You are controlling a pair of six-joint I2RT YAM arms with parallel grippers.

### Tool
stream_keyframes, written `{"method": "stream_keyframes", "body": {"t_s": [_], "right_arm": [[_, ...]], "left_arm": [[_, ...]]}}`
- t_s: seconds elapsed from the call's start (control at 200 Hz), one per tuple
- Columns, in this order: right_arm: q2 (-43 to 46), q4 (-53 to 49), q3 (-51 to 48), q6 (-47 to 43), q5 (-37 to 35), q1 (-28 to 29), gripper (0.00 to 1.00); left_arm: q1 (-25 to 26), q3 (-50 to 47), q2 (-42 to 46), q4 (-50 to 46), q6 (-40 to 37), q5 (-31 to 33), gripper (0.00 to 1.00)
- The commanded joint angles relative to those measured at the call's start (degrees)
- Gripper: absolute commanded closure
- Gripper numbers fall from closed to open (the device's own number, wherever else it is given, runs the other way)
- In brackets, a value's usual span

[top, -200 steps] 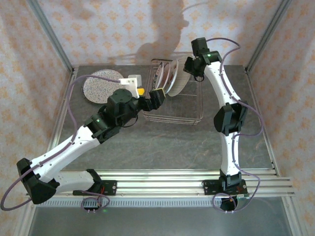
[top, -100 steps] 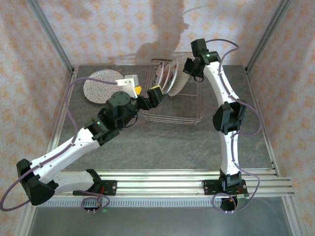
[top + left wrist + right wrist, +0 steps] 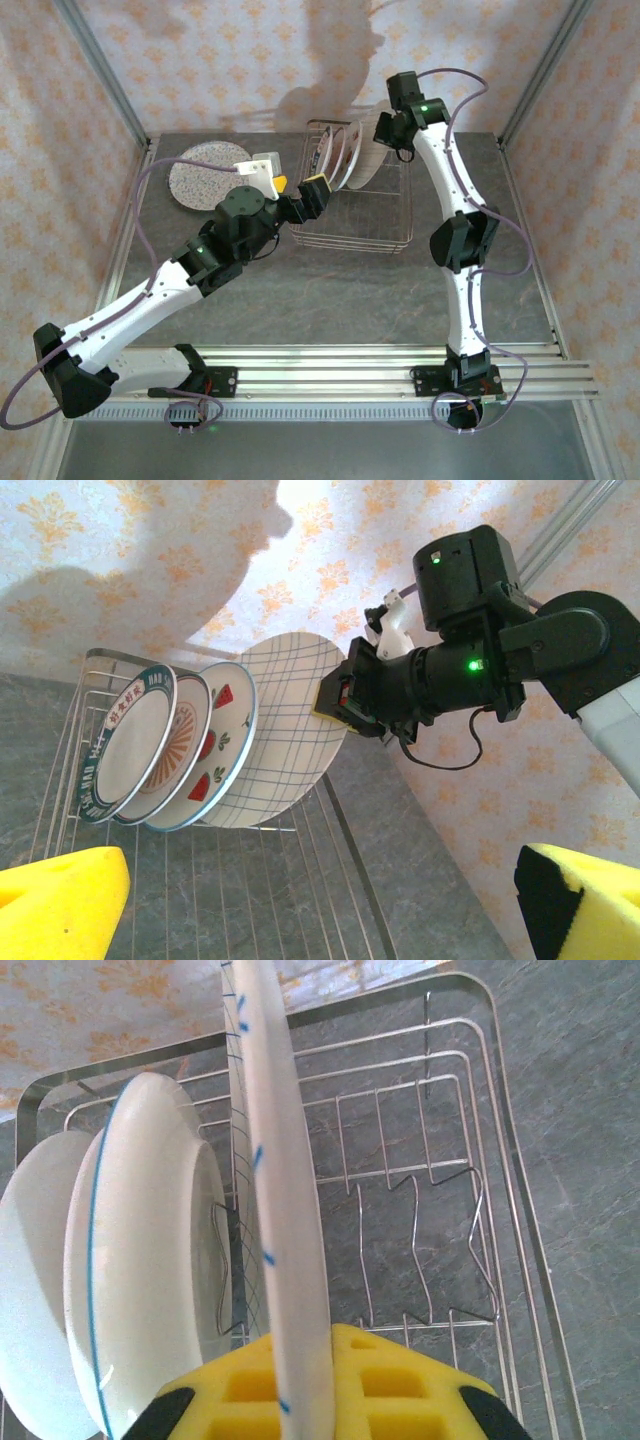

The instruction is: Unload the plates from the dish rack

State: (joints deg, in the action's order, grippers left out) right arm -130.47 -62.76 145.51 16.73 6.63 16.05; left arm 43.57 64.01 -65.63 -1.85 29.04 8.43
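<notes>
Clamping the plaid plate (image 3: 285,725) by its rim, your right gripper (image 3: 338,695) holds it on edge in the dish rack (image 3: 400,222) beside three other plates (image 3: 165,745); your left gripper (image 3: 312,192) hovers, fingers apart, near the rack's left side.

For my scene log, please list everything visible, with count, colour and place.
rack: one, silver wire, back middle of the table
checked plate: one, white with dark lines, tilted at the rack's right end
standing plates: three, white with coloured marks, in the rack, left of it
speckled plate: one, pale grey-pink, flat on the table, back left
table: one, grey, under everything
left gripper: one, yellow pads, open, beside the rack
right gripper: one, yellow pads, shut on the checked plate
</notes>
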Motion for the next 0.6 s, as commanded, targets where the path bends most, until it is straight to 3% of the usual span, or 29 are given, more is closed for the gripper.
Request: {"method": "stream_keyframes", "body": {"t_s": [0.0,0.215,0.596], "right_arm": [[3.4,-2.2,2.5,-1.9,-8.3,0.8,1.00],[6.1,-5.2,2.8,-2.2,-13.6,1.5,1.00],[14.6,-7.9,1.1,-1.2,-15.9,1.4,1.00]], "left_arm": [[0.5,-0.2,-0.4,2.0,0.7,1.1,0.01],[0.4,0.1,-0.7,2.2,0.8,0.8,0.01],[0.4,1.1,-3.0,2.5,3.7,-0.4,0.01]]}}
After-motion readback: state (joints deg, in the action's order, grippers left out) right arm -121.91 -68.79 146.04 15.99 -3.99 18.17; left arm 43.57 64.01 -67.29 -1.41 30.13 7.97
